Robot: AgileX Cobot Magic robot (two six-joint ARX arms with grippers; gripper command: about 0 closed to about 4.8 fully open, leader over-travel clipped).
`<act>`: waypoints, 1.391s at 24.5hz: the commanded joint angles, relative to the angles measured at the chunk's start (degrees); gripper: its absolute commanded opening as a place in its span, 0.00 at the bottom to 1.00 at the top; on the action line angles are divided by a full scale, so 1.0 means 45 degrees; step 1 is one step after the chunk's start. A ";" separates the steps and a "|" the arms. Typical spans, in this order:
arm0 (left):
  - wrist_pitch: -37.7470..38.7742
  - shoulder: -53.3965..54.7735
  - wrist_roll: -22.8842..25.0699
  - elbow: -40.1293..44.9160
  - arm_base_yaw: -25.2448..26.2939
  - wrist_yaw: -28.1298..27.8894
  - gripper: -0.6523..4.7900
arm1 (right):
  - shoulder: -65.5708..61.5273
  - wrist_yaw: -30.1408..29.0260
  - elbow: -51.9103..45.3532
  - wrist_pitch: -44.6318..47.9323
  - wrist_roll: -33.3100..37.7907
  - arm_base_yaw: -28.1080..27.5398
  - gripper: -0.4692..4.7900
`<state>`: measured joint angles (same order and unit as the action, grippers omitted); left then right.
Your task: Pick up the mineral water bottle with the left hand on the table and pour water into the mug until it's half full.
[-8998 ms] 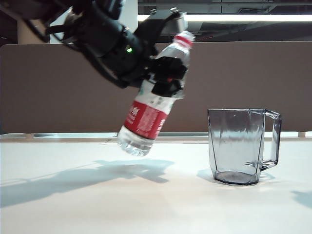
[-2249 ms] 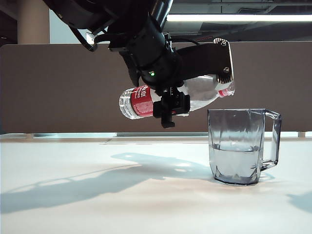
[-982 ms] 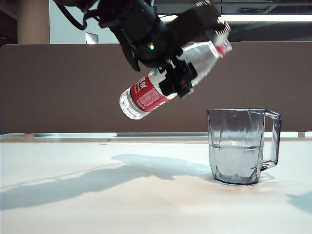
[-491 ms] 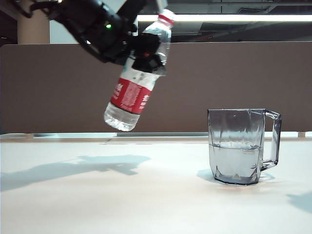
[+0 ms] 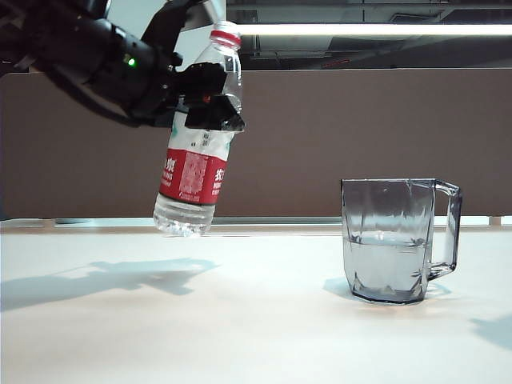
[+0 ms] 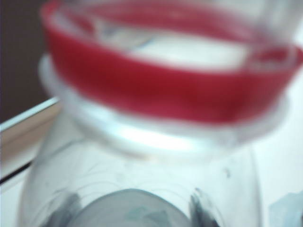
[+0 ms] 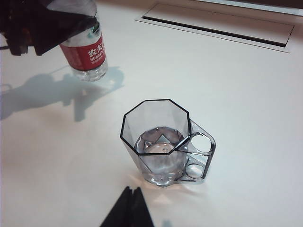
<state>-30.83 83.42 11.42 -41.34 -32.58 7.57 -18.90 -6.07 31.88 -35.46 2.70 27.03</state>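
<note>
While in left claw (image 5: 211,102), "NONGFU" bottle (image 5: 190,174)

Plain white table (image 5: 200,336), glass mug (image 5: 396,240) standing on it, about half full

mug (image 5: 400,240) alone obstructs, table (image 5: 240,336) around open

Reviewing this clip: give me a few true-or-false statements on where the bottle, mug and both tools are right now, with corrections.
1. The left tool holds the mineral water bottle in the air, clear of the table. True.
2. The bottle's mouth is over the mug. False: it is well to the side, nearly upright.
3. The mug holds water. True.
4. The right tool grips the mug's handle. False: it is shut, short of the mug, holding nothing.
</note>
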 commanded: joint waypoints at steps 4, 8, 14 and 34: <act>-0.2181 -0.0369 -0.0894 0.1161 0.0019 -0.0034 0.61 | 0.0010 -0.0024 0.0097 0.0199 -0.0039 0.0005 0.09; -0.2924 -0.0461 -0.1496 0.1763 0.0214 -0.0505 0.61 | 0.0005 -0.0024 0.0097 0.0146 -0.0039 0.0010 0.09; -0.3560 -0.0675 -0.1991 0.2472 0.1030 -0.0520 0.61 | 0.0000 -0.0024 0.0097 -0.0078 -0.0039 0.0010 0.09; -0.3891 -0.0729 -0.2642 0.3716 0.1418 -0.0529 0.61 | -0.0005 -0.0024 0.0097 -0.0175 -0.0039 0.0005 0.09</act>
<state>-47.33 80.51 -0.32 -24.34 -26.15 5.04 -18.92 -6.07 31.88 -37.04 2.70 27.00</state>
